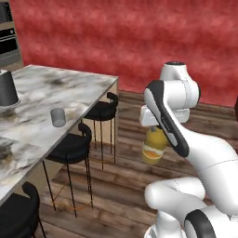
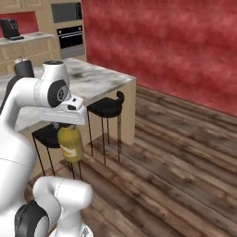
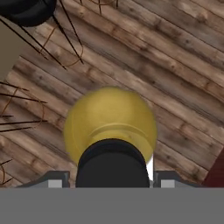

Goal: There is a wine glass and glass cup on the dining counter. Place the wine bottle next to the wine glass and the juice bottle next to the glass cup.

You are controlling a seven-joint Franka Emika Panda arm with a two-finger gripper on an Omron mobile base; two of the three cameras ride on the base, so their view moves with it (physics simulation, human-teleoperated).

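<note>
Left base view, taken from left to right with the dining counter [image 1: 69, 90] as the landmark: on its marble top stands a tall dark cylinder [image 1: 8, 88] at the far left, and the glass cup [image 1: 58, 117] stands to the right of it, close to the counter's long near edge. Black stools [image 1: 72, 146] line that edge underneath. Well to the right of the counter, out over the wooden floor [image 1: 116, 176], the juice bottle [image 1: 153, 146] hangs upright from the gripper [image 1: 155, 129], whose jaws are wide apart around the bottle just under its black cap.

The bottle looks rigid and smooth, probably moderately heavy if full, so the rounded belly would slip; the shoulder below the cap seems the sensible hold, and that is where it is taken. It may swing a little under the hand.

In the hand view the bottle [image 3: 109, 127] hangs over bare planks, away from the counter. A red wall [image 1: 139, 42] backs the room, with ovens [image 2: 69, 30] beyond the counter's far end.
</note>
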